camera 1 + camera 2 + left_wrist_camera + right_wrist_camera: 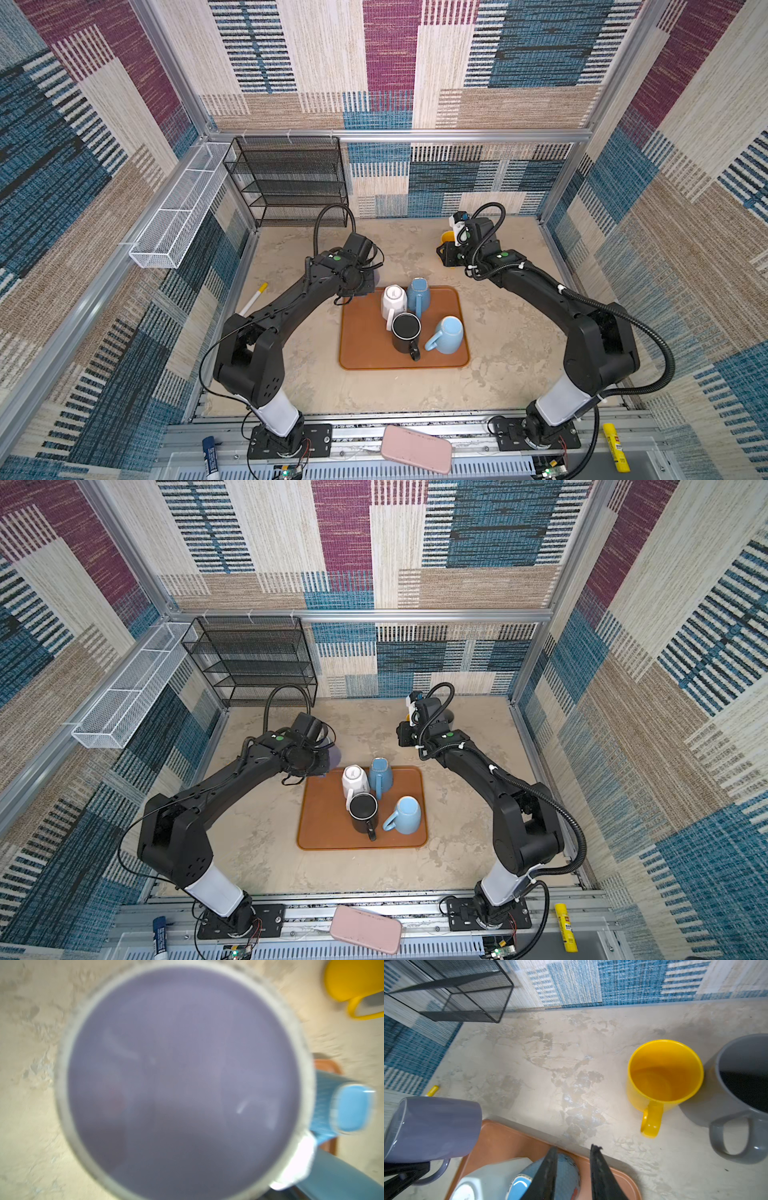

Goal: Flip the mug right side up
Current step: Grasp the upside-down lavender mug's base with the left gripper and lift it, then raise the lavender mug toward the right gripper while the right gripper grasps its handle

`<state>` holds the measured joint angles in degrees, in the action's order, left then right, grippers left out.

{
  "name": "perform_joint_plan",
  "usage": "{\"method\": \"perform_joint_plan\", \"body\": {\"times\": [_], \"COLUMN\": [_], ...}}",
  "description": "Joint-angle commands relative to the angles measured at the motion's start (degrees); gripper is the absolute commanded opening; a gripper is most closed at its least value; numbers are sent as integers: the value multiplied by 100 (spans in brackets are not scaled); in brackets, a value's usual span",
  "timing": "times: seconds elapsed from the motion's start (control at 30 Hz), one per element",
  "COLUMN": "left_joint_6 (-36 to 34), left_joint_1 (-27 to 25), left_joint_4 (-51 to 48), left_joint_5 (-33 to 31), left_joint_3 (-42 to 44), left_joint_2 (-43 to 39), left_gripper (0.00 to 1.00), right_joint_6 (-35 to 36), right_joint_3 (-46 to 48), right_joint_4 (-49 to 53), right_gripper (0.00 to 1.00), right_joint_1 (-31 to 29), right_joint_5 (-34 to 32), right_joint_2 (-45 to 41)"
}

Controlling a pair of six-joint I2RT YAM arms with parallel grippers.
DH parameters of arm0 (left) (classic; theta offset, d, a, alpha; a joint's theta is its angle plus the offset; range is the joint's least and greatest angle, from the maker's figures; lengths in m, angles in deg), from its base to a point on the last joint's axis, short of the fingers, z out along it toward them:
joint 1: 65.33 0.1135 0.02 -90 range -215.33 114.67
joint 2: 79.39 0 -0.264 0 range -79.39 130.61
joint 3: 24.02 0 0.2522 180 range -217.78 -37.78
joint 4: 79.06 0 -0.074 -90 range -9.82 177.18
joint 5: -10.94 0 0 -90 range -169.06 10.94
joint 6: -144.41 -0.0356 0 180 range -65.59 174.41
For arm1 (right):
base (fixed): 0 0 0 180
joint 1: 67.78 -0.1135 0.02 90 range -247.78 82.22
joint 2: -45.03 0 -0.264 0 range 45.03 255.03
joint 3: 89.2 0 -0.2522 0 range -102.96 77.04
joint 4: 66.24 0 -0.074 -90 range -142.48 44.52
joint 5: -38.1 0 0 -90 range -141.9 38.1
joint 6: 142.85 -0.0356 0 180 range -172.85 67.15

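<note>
A lavender mug hangs on its side in the air over the tray's back left corner. My left gripper is shut on its handle. In the left wrist view the mug's base, ringed by a pale foot, fills most of the picture and hides the jaws. In both top views the left wrist covers the mug except for a purple sliver. My right gripper is open with nothing between its fingers. It hovers above the tray's back edge, over an upturned dark blue mug.
The brown tray holds an upturned white mug, the dark blue mug, an upright black mug and a light blue mug. A yellow mug and a grey mug stand upright behind it. A black mesh rack stands at the back left.
</note>
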<state>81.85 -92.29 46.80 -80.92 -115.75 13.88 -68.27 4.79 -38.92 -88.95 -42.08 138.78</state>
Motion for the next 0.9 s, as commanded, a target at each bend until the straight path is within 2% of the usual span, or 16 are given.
{"method": "perform_joint_plan", "body": {"times": [0.0, 0.2, 0.5, 0.87], "left_joint_6": [-351, -428, -52, 62], "left_joint_1": [107, 383, 634, 683], "left_joint_4": [923, 1518, 3041, 4362], "left_joint_5": [510, 1169, 2635, 3442], "left_joint_3": [75, 54, 117, 293], "left_joint_2": [-304, -681, -1117, -1382], "left_gripper": [0, 0, 0, 0], "right_joint_6": [-278, -568, -1143, -2184], "right_joint_3": [150, 517, 809, 1126], "right_joint_4": [-746, -1558, -2568, -4311], "right_gripper": [31, 31, 31, 31], "right_joint_1": [-1, -1, -1, -6], "right_joint_5": [591, 1342, 2451, 3498], "right_joint_2": [-154, -463, -663, -650]}}
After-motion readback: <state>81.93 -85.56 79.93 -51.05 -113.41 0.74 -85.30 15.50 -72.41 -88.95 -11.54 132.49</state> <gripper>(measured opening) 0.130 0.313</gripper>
